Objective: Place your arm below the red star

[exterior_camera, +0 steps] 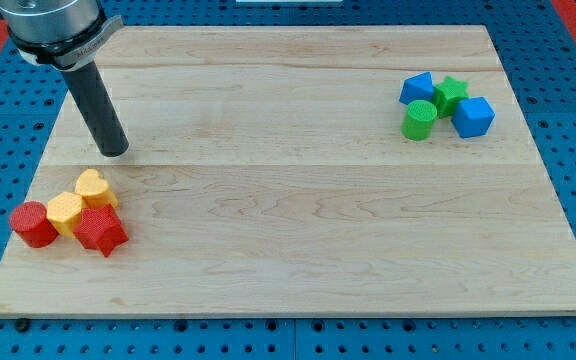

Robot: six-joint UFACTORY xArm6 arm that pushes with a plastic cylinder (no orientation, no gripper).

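The red star (101, 231) lies near the board's lower left, at the bottom right of a small cluster. It touches a yellow hexagon block (65, 211) and sits just below a yellow heart-like block (95, 188). A red cylinder (33, 224) stands at the cluster's left end. My tip (114, 152) rests on the board above the cluster, a short way above the yellow heart-like block and apart from it. The rod rises up and to the left to the arm's mount at the view's top left.
A second cluster sits at the upper right: a blue block (417, 88), a green star (451, 94), a green cylinder (419, 120) and a blue cube (473, 116). The wooden board (298, 200) lies on a blue perforated table.
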